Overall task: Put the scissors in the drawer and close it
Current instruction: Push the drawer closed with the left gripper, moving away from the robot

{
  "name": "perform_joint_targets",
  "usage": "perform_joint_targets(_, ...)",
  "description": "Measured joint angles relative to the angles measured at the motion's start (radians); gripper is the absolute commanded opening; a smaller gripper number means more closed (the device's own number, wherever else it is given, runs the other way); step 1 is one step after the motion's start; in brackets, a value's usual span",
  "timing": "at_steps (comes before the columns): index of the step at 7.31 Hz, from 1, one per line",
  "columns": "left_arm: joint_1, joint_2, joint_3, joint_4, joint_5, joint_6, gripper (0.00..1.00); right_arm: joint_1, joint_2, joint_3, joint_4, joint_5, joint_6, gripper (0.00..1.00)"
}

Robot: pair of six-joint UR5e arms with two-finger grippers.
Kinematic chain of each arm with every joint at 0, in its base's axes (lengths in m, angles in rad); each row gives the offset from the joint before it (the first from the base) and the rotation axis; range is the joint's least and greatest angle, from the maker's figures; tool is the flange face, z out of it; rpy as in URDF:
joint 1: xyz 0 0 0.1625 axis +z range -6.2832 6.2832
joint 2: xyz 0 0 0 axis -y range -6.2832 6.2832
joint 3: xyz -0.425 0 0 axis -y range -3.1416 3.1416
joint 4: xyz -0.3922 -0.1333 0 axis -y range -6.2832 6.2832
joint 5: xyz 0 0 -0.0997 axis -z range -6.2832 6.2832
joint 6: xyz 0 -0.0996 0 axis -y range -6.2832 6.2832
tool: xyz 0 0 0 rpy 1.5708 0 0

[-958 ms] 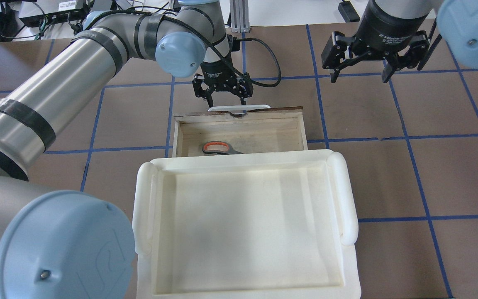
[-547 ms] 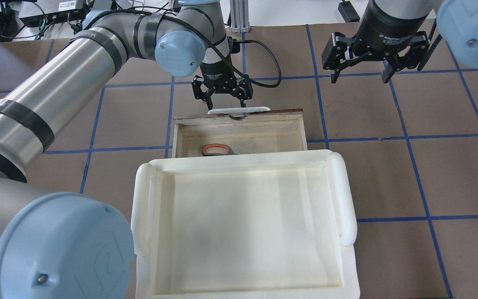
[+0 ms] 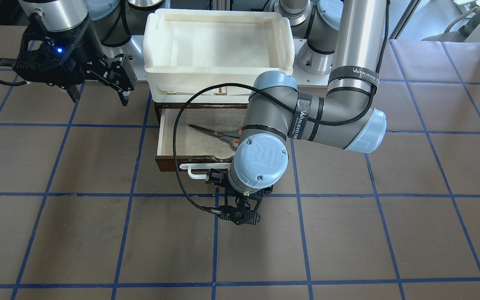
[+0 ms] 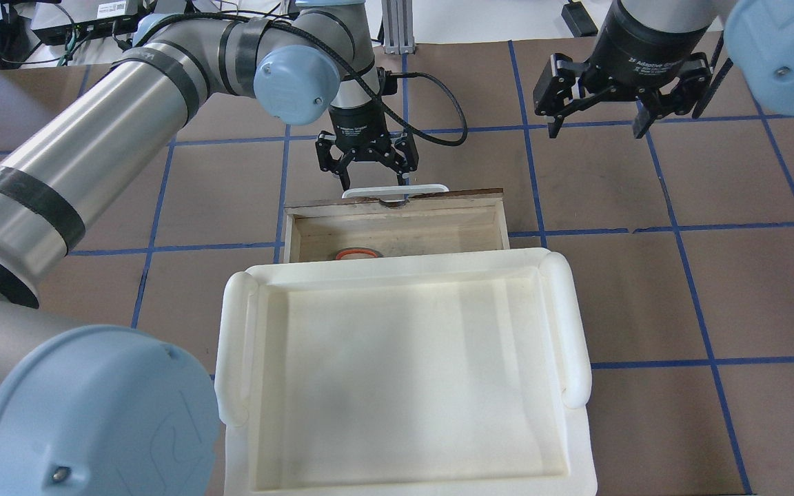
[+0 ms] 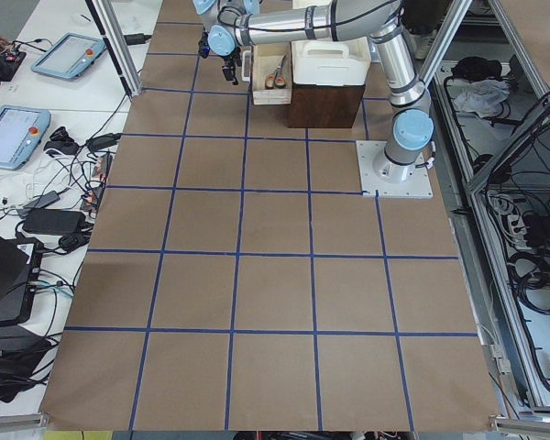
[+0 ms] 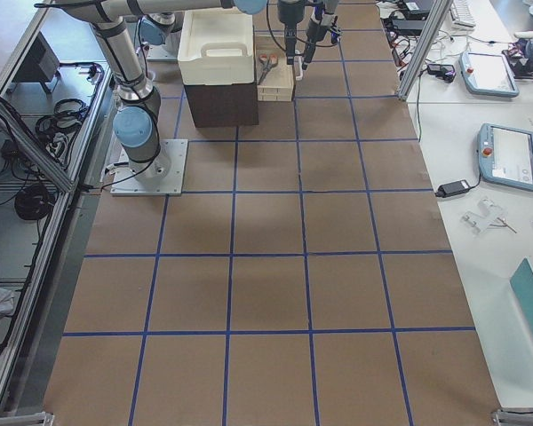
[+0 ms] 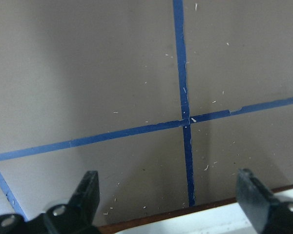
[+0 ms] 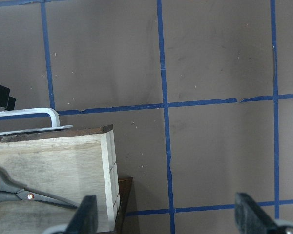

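Note:
The dark brown drawer (image 4: 397,201) sticks partly out from under the white tray, and its white bar handle (image 4: 395,190) faces away from me. The scissors (image 3: 211,132) lie flat on its pale floor; from overhead only an orange loop (image 4: 355,253) shows at the tray's edge. My left gripper (image 4: 369,180) is open, pointing down, with its fingertips right at the outer side of the handle (image 7: 219,223). My right gripper (image 4: 597,125) hangs open above the table, to the right of the drawer. In the right wrist view the drawer's corner (image 8: 107,146) and a scissor blade (image 8: 44,197) show.
A white plastic tray (image 4: 231,344) sits on top of the dark cabinet that holds the drawer, close to the robot's base. Brown table paper with blue grid lines (image 4: 673,227) surrounds it. A black cable (image 3: 179,166) loops from the left wrist across the drawer.
The drawer has slid inward under the tray, with my left gripper moving along against the handle. Less of the scissors shows from overhead. The right gripper has held still.

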Motion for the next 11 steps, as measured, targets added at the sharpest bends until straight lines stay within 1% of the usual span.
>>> perform_joint_targets(5, 0.0, 0.012, -0.013, -0.116, 0.01, -0.001, 1.0, 0.0, 0.001, 0.0, -0.001, -0.002, -0.002, 1.0)
perform_joint_targets(9, -0.003, 0.03, -0.078, -0.153, 0.0, -0.004, 1.0, 0.0, 0.0, 0.0, 0.001, 0.0, 0.0, 1.0)
perform_joint_targets(11, -0.008, 0.04, -0.09, -0.189, -0.009, -0.007, 1.0, 0.0, 0.0, 0.001, 0.001, 0.001, 0.001, 1.0)
